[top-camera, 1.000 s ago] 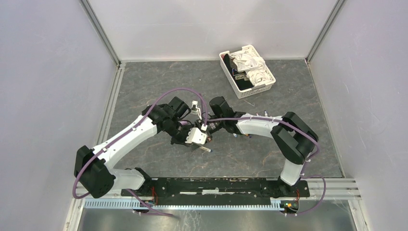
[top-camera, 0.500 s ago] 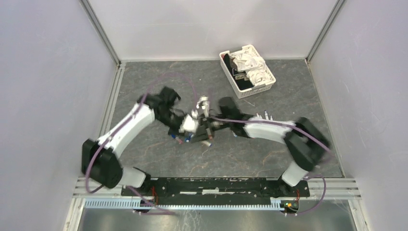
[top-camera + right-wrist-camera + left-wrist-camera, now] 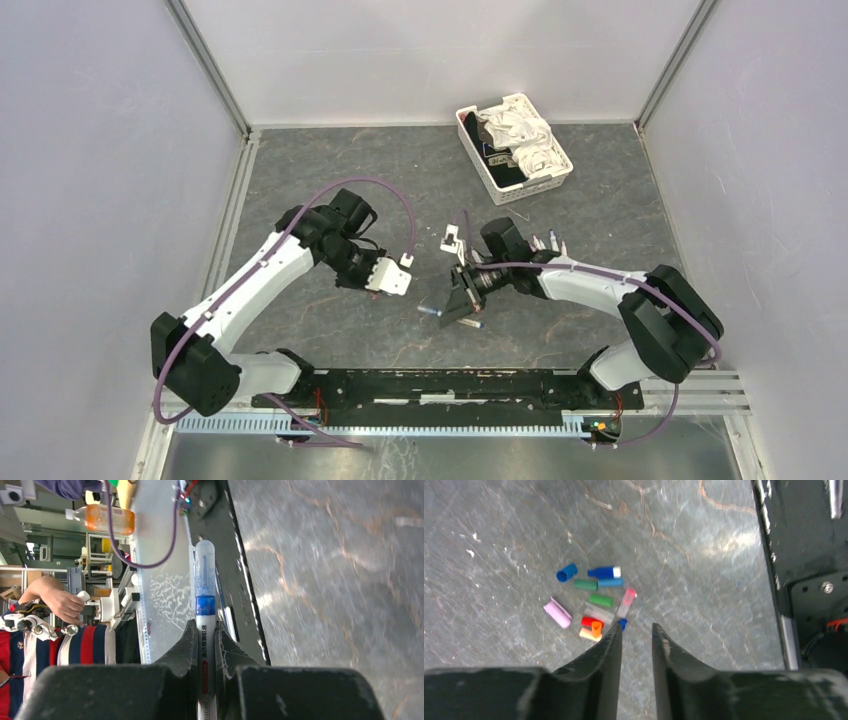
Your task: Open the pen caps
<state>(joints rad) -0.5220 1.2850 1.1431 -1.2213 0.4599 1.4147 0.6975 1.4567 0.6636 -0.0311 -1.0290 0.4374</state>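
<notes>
Several pen caps lie in a loose heap on the table in the left wrist view: blue [image 3: 567, 572], green [image 3: 600, 600], pink [image 3: 557, 616], red [image 3: 589, 621], orange [image 3: 596, 627]. My left gripper [image 3: 637, 626] [image 3: 395, 280] hovers over them, its jaws a narrow gap apart with nothing between. A small blue bit [image 3: 623, 624] shows at the left fingertip. My right gripper [image 3: 205, 625] [image 3: 463, 305] is shut on a white pen [image 3: 205, 580], which has a blue band and a clear end piece. The pen points left, roughly parallel to the near rail.
A white basket [image 3: 515, 150] of cloth stands at the back right. More pens [image 3: 545, 240] lie beside the right arm. The small blue and white piece [image 3: 430, 312] between the grippers is the end of the held pen. The black base rail [image 3: 450, 385] runs along the near edge.
A second ago both grippers met at the table's middle. They have since pulled apart: the left drew back to the left, the right swung right and now holds the pen roughly parallel to the near edge.
</notes>
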